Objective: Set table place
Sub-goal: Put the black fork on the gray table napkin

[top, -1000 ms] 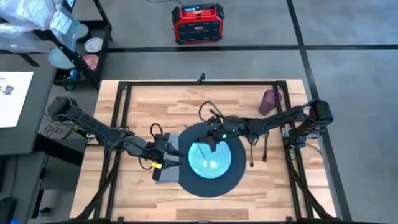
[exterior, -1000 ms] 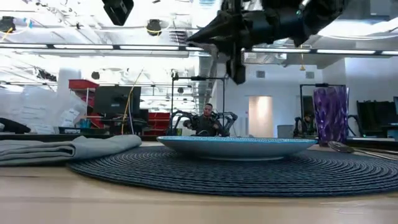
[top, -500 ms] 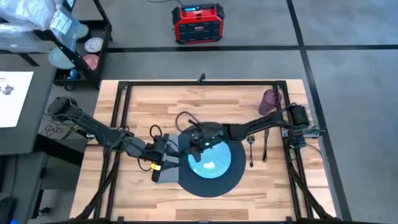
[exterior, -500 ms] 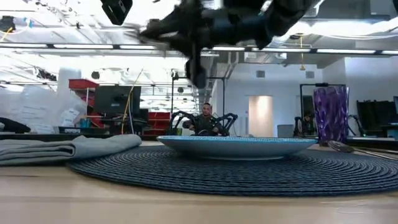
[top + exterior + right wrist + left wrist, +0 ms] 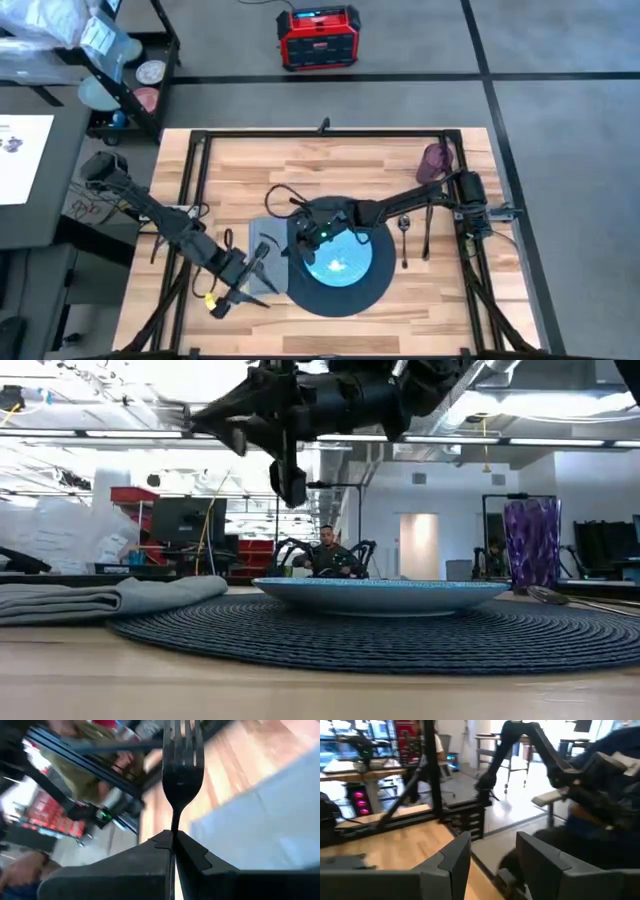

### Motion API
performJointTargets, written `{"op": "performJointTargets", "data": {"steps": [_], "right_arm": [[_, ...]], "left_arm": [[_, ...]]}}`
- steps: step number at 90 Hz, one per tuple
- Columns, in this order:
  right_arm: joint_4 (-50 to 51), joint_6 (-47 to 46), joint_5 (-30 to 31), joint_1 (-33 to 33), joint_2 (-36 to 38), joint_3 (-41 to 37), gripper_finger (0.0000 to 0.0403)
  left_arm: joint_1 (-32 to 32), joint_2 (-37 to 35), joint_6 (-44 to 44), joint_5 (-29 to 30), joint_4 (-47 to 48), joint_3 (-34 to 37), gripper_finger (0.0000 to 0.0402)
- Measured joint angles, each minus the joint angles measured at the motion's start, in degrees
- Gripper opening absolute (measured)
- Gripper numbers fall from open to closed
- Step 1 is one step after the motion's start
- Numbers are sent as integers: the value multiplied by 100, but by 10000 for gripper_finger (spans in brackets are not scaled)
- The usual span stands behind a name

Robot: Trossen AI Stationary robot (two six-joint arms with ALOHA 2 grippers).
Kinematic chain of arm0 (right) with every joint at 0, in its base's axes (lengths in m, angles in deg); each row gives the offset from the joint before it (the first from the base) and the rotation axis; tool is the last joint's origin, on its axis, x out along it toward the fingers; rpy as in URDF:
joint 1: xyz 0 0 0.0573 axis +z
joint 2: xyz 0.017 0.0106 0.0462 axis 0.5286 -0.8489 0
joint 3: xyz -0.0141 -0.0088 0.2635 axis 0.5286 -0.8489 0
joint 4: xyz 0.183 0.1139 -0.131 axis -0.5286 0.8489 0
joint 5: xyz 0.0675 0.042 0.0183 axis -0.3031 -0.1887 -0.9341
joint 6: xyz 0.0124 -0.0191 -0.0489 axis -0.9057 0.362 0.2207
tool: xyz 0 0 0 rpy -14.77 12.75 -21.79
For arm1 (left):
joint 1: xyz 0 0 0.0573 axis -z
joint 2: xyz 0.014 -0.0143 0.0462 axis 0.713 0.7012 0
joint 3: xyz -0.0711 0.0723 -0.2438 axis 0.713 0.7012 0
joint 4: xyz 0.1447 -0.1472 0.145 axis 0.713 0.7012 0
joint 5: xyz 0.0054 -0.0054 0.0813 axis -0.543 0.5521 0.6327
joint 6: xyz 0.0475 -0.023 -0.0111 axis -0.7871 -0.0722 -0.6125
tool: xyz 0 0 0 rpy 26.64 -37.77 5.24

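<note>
A teal plate lies on the dark round mat, and a grey napkin lies by the mat's left edge. My right gripper hovers over the plate's left rim, beside the napkin, shut on a metal fork. My left gripper stands open at the napkin's near-left side, and the left wrist view shows nothing between its fingers. The spoon and knife lie right of the mat. A purple cup stands at the far right. My right gripper pinches the fork's handle between its two fingers. The fork runs along the fingers and sticks out past their tips, tines leading. It is lifted clear of the table, and in the low view the fingers point left above the plate.
The black tube frame runs along the table's edges. A red case sits on the floor beyond the far edge, and a dark side desk with papers stands to the left. Bare wood lies near and far of the mat.
My right gripper has carried the fork toward the table's left edge, from over the plate's far middle to its left rim beside the napkin. My left gripper has drawn back from the napkin's far part toward the table's near edge.
</note>
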Motion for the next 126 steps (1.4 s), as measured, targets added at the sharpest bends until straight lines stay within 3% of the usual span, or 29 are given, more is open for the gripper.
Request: {"op": "performJointTargets", "data": {"steps": [8,18,40,62,78,106,126], "right_arm": [[740,313,214,-2,0,221,0],[762,398,260,-26,-2,335,0],[741,446,118,-66,2,481,0],[315,252,-114,-79,-376,516,0],[493,218,-313,-79,-1046,1198,0],[1765,591,-450,-68,-1950,2627,0],[2156,660,-393,-103,-2162,2943,0]], "left_arm": [[-27,-35,169,406,19,0,141],[-50,-105,112,510,-80,0,141],[138,-98,-326,-423,-663,2,141],[375,-98,-781,-464,-928,4,140],[374,-98,-687,-456,-916,7,140],[370,-98,-488,-385,-760,7,140],[372,-98,-476,-370,-712,7,140]]}}
